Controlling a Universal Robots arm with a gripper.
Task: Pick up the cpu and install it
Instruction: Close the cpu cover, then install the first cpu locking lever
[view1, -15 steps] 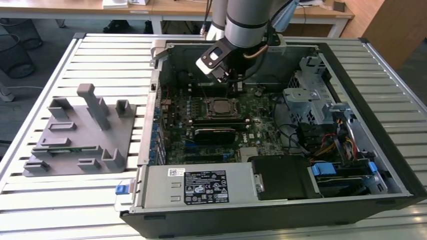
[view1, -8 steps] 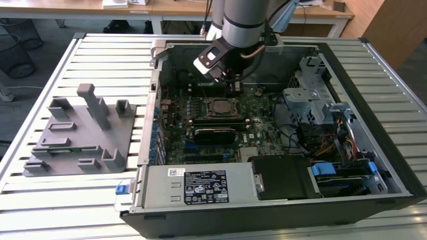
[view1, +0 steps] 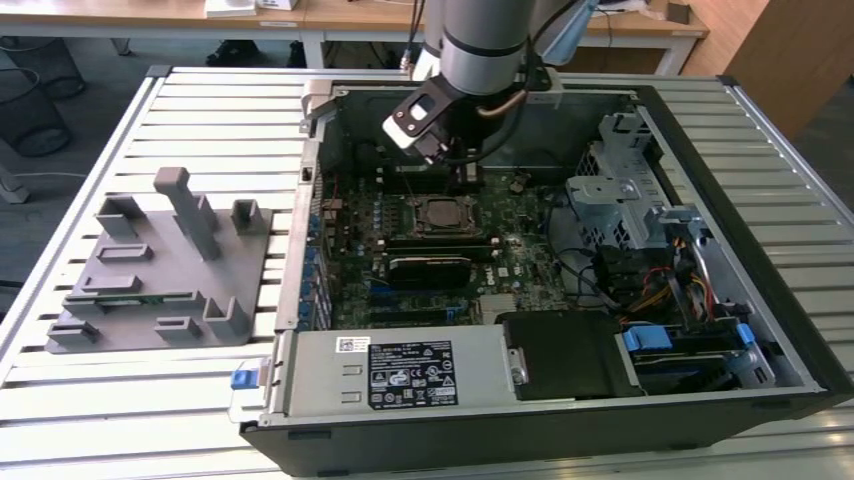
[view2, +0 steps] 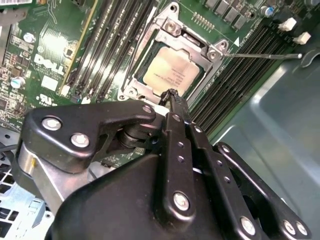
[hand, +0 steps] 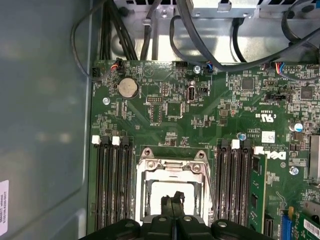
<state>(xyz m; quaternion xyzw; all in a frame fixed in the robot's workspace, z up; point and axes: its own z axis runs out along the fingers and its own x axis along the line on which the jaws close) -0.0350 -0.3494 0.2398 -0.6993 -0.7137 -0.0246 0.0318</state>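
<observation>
cpu (view2: 172, 75): seated flat in socket (view2: 172, 25), middle of exterior view
gripper (view2: 171, 96): poised close over cpu edge, carrying nothing
jaws: pressed together tip to tip
case (view1: 534, 430): lying on slatted table (view1: 134, 400)

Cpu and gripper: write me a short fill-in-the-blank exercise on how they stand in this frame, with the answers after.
1. The cpu lies in the dark square ____ on the motherboard.
2. The gripper, just over the cpu, has its fingers ____.
3. The grey plastic fixture stands to the exterior view's ____ of the computer case.
Missing words: socket; shut; left.
</observation>
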